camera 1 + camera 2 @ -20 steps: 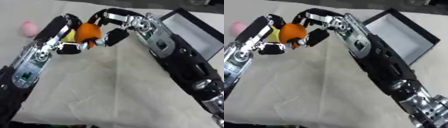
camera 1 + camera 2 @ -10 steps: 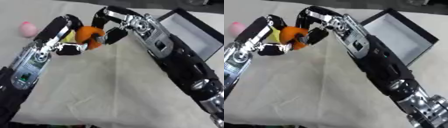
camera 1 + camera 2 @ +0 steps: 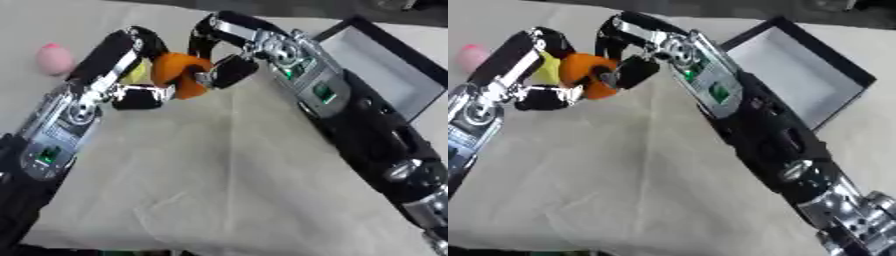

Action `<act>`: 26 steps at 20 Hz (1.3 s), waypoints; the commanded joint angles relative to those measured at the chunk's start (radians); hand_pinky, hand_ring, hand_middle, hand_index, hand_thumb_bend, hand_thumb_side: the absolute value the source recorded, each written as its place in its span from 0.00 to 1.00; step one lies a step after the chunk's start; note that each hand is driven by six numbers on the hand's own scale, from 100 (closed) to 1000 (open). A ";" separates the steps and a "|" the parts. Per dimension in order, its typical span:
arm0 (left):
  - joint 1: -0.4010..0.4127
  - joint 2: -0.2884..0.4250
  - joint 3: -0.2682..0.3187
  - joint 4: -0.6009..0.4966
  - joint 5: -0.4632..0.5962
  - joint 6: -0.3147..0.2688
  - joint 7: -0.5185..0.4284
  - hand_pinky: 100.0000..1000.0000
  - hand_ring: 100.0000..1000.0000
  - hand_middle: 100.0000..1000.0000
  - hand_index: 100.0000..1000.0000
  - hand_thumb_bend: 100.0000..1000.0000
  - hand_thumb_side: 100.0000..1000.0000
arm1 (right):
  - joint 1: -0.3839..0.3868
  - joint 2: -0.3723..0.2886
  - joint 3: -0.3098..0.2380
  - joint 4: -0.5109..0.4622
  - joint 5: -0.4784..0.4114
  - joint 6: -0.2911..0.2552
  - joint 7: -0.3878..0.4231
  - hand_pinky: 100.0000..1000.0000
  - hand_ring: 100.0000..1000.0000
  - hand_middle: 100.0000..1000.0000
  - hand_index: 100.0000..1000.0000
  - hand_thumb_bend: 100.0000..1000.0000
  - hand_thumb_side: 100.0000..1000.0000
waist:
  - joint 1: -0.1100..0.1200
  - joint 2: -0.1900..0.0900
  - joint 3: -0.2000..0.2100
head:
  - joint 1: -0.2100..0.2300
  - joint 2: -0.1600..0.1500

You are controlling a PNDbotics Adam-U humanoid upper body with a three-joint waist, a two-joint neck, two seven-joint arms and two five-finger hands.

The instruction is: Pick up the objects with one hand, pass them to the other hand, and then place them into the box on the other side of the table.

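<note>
The orange ball (image 3: 179,75) hangs in mid-air above the far left part of the desk (image 3: 219,185), caught between both hands. In the left eye view, the left hand (image 3: 131,92) has its fingers curled round the ball from the left and below, while the right hand (image 3: 229,70) arches over from the right, with its fingers bent against the ball's right side — a hand-over in progress, by the look of it. A yellow thing (image 3: 134,75) shows just behind the ball, partly hidden by the left hand; whether it is held or lying on the desk I cannot tell. A pink thing (image 3: 54,58) lies well apart, near the left edge.

In the right eye view, the box (image 3: 802,75) is plain to see: black-walled, pale inside, open-topped, at the far right of the desk and well apart from the ball. The right hand's fingers (image 3: 636,70) reach round the ball here too, and the left hand's lower fingers sit under it.

The risk now is in the release. If the left hand opens before the right hand's fingers have closed properly round the ball, the ball could slip out and roll away over the cloth — round things do. The two hands are also crowded together, so fingers may catch on each other as they part.
</note>
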 commanded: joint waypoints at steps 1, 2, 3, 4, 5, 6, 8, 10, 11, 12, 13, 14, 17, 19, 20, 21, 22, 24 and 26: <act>-0.014 0.011 0.007 -0.023 0.016 0.002 0.014 0.65 0.51 0.44 0.52 0.25 0.07 | -0.014 -0.028 -0.006 -0.022 -0.017 0.004 -0.004 0.79 0.50 0.32 0.45 0.03 0.00 | -0.006 -0.022 -0.002 | -0.002 0.005; -0.013 0.012 0.007 -0.023 0.019 0.002 0.017 0.65 0.51 0.45 0.53 0.27 0.08 | -0.014 -0.031 -0.006 -0.026 -0.022 0.005 -0.005 0.79 0.50 0.32 0.45 0.03 0.00 | -0.006 -0.022 -0.003 | -0.003 0.005; -0.012 0.013 0.007 -0.023 0.021 0.002 0.019 0.65 0.52 0.45 0.54 0.30 0.09 | -0.013 -0.033 -0.007 -0.030 -0.026 0.007 -0.006 0.79 0.50 0.32 0.45 0.04 0.00 | -0.006 -0.023 -0.004 | -0.004 0.005; -0.011 0.014 0.007 -0.023 0.023 0.002 0.022 0.66 0.52 0.46 0.55 0.32 0.09 | -0.014 -0.036 -0.007 -0.035 -0.029 0.008 -0.007 0.79 0.50 0.31 0.45 0.04 0.00 | -0.006 -0.023 -0.004 | -0.005 0.005; -0.009 0.016 0.007 -0.023 0.025 0.002 0.025 0.67 0.53 0.47 0.57 0.38 0.11 | -0.014 -0.039 -0.008 -0.040 -0.032 0.010 -0.008 0.79 0.50 0.31 0.45 0.04 0.00 | -0.005 -0.023 -0.005 | -0.005 0.005; -0.008 0.018 0.007 -0.023 0.026 0.002 0.027 0.67 0.54 0.48 0.58 0.40 0.12 | -0.015 -0.043 -0.009 -0.045 -0.034 0.011 -0.009 0.79 0.50 0.31 0.45 0.05 0.00 | -0.005 -0.023 -0.006 | -0.006 0.005; -0.005 0.022 0.007 -0.022 0.027 0.001 0.031 0.69 0.57 0.53 0.63 0.49 0.17 | -0.015 -0.049 -0.012 -0.053 -0.036 0.015 -0.013 0.79 0.50 0.31 0.45 0.06 0.00 | -0.005 -0.024 -0.008 | -0.006 0.005; -0.002 0.025 0.008 -0.021 0.028 0.001 0.035 0.70 0.61 0.58 0.69 0.59 0.25 | -0.014 -0.056 -0.015 -0.059 -0.037 0.018 -0.018 0.79 0.50 0.31 0.45 0.06 0.00 | -0.004 -0.024 -0.011 | -0.008 0.005; 0.000 0.027 0.008 -0.022 0.027 0.002 0.038 0.71 0.63 0.61 0.72 0.63 0.29 | -0.013 -0.059 -0.017 -0.062 -0.037 0.020 -0.020 0.79 0.50 0.31 0.45 0.07 0.00 | -0.004 -0.024 -0.012 | -0.009 0.005; 0.002 0.030 0.009 -0.022 0.026 0.003 0.041 0.72 0.64 0.62 0.73 0.65 0.30 | -0.012 -0.064 -0.020 -0.066 -0.038 0.022 -0.023 0.79 0.50 0.31 0.45 0.07 0.00 | -0.003 -0.025 -0.013 | -0.011 0.005; 0.004 0.032 0.010 -0.022 0.024 0.004 0.044 0.72 0.63 0.63 0.75 0.68 0.33 | -0.011 -0.067 -0.022 -0.069 -0.038 0.024 -0.026 0.79 0.50 0.31 0.45 0.07 0.00 | -0.003 -0.025 -0.014 | -0.012 0.005; 0.006 0.034 0.012 -0.021 0.023 0.006 0.048 0.72 0.60 0.64 0.76 0.69 0.34 | -0.010 -0.072 -0.025 -0.073 -0.038 0.026 -0.029 0.79 0.50 0.31 0.45 0.07 0.00 | -0.002 -0.025 -0.016 | -0.013 0.005; 0.015 0.042 0.016 -0.021 0.021 0.015 0.060 0.73 0.57 0.66 0.78 0.72 0.36 | -0.004 -0.089 -0.034 -0.087 -0.045 0.032 -0.037 0.79 0.50 0.31 0.45 0.08 0.00 | 0.000 -0.026 -0.021 | -0.014 0.005; 0.021 0.047 0.019 -0.021 0.021 0.020 0.066 0.73 0.57 0.66 0.78 0.73 0.36 | 0.001 -0.103 -0.042 -0.098 -0.050 0.039 -0.045 0.79 0.50 0.31 0.45 0.08 0.00 | 0.002 -0.027 -0.024 | -0.015 0.005; 0.024 0.050 0.020 -0.022 0.022 0.022 0.068 0.72 0.56 0.66 0.78 0.73 0.37 | 0.004 -0.112 -0.046 -0.103 -0.053 0.042 -0.049 0.79 0.50 0.31 0.45 0.08 0.00 | 0.003 -0.027 -0.026 | -0.016 0.005; 0.028 0.053 0.022 -0.022 0.024 0.024 0.071 0.72 0.56 0.66 0.78 0.73 0.37 | 0.007 -0.122 -0.051 -0.108 -0.057 0.046 -0.054 0.79 0.50 0.31 0.45 0.07 0.00 | 0.004 -0.027 -0.028 | -0.018 0.005; 0.031 0.056 0.024 -0.023 0.026 0.026 0.072 0.72 0.56 0.66 0.78 0.73 0.36 | 0.011 -0.132 -0.058 -0.113 -0.061 0.051 -0.059 0.79 0.50 0.31 0.45 0.07 0.00 | 0.005 -0.027 -0.030 | -0.021 0.005; 0.037 0.061 0.025 -0.025 0.027 0.029 0.073 0.72 0.56 0.66 0.78 0.73 0.36 | 0.019 -0.153 -0.070 -0.125 -0.071 0.060 -0.070 0.79 0.50 0.31 0.45 0.07 0.00 | 0.008 -0.027 -0.034 | -0.031 0.005; 0.041 0.065 0.026 -0.026 0.030 0.032 0.074 0.72 0.56 0.65 0.77 0.73 0.36 | 0.027 -0.178 -0.084 -0.135 -0.080 0.069 -0.083 0.79 0.50 0.31 0.45 0.07 0.00 | 0.011 -0.027 -0.038 | -0.044 0.005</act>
